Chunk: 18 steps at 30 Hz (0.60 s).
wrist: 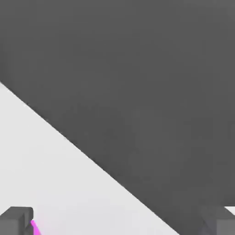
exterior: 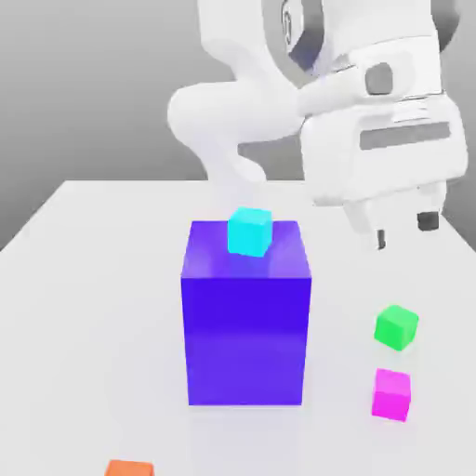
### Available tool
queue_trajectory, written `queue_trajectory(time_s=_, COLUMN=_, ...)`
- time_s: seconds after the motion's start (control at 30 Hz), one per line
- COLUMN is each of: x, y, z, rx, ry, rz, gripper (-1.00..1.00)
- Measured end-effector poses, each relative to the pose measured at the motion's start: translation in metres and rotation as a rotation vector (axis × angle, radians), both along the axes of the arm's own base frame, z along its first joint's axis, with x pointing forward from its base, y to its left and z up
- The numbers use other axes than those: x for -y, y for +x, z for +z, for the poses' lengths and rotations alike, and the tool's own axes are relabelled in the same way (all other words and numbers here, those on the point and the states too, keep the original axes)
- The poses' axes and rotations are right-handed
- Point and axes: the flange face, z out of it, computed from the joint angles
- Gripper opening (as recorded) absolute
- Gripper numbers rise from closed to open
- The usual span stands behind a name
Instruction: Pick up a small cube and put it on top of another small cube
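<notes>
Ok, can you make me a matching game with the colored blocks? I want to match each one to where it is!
Things:
1. cyan cube
2. green cube
3. magenta cube
4. orange cube

Places:
A. on the table, at the bottom edge of the exterior view, toward its left
B. on top of the big blue-purple block
C. on the table, nearer the camera than the green one, on the exterior view's right
D. on the table, just behind the magenta one, below the open gripper

Pairs: 1-B, 2-D, 3-C, 4-A
</notes>
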Motion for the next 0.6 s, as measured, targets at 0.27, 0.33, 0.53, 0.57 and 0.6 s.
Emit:
queue_trajectory(time_s=0.27, x=-0.053, y=-0.057, z=-0.155, rx=-0.177, ry=-0.161, rz=0.382, gripper=0.00)
queue_trajectory(time_s=0.33, x=-0.055, y=-0.066, z=-0.184, rx=-0.199, ry=-0.183, rz=0.429, gripper=0.00)
queue_trajectory(time_s=0.53, x=-0.056, y=-0.069, z=-0.240, rx=-0.207, ry=-0.189, rz=0.444, gripper=-1.00)
queue_trajectory(time_s=0.57, x=-0.056, y=-0.069, z=-0.240, rx=-0.207, ry=-0.189, rz=0.444, gripper=-1.00)
queue_trajectory(time_s=0.6, x=-0.056, y=-0.070, z=-0.240, rx=-0.208, ry=-0.189, rz=0.444, gripper=-1.00)
